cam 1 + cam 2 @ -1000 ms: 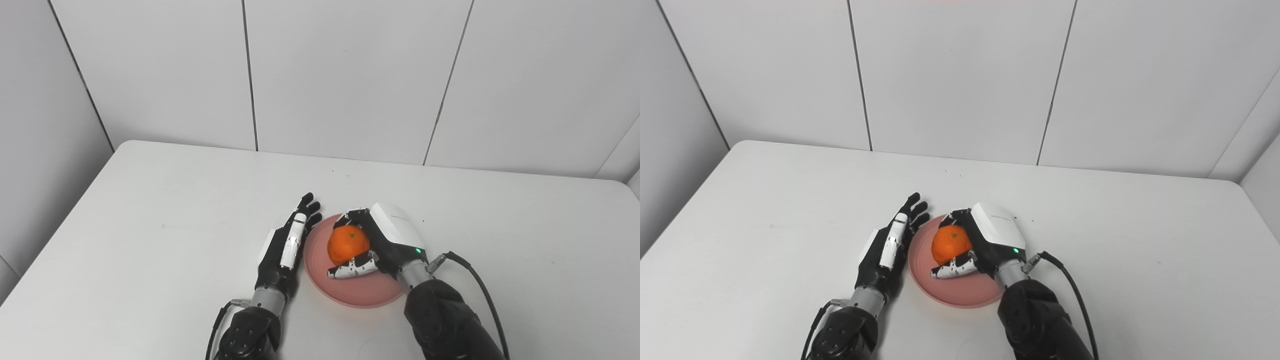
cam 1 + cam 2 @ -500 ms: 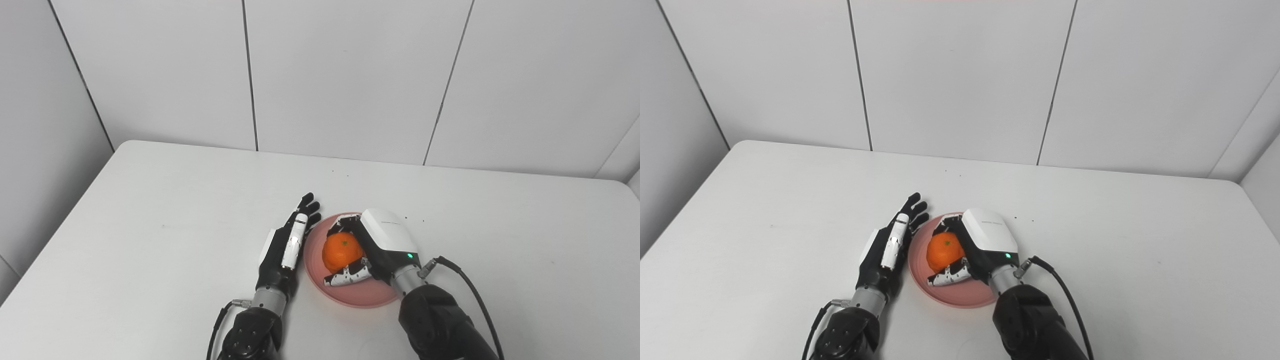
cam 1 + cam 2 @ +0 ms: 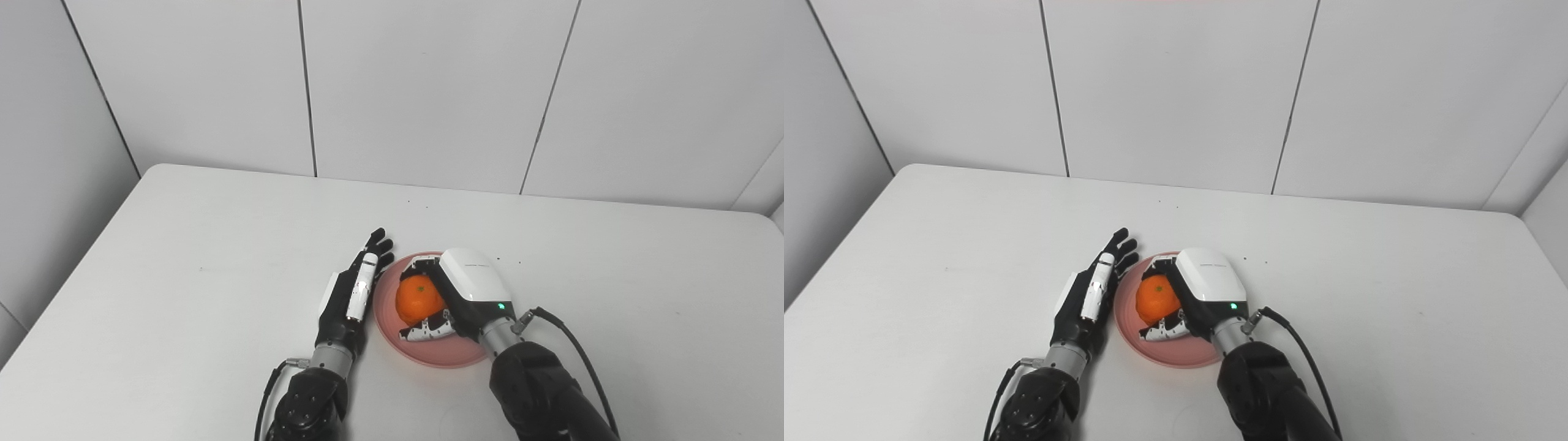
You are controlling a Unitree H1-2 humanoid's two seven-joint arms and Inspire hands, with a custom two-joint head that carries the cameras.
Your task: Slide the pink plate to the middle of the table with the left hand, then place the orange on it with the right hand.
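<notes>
Right hand (image 3: 468, 294) clasps the orange (image 3: 418, 299) over the pink plate (image 3: 429, 352) (contact hidden); left hand (image 3: 349, 300) flat, fingers apart

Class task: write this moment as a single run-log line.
left hand: open beside pink plate | right hand: shut on orange over plate | release: pending

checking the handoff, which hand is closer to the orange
Right. The right hand has its fingers wrapped around the orange, over the plate. The left hand lies flat on the table beside the plate's left rim, apart from the orange.
</notes>
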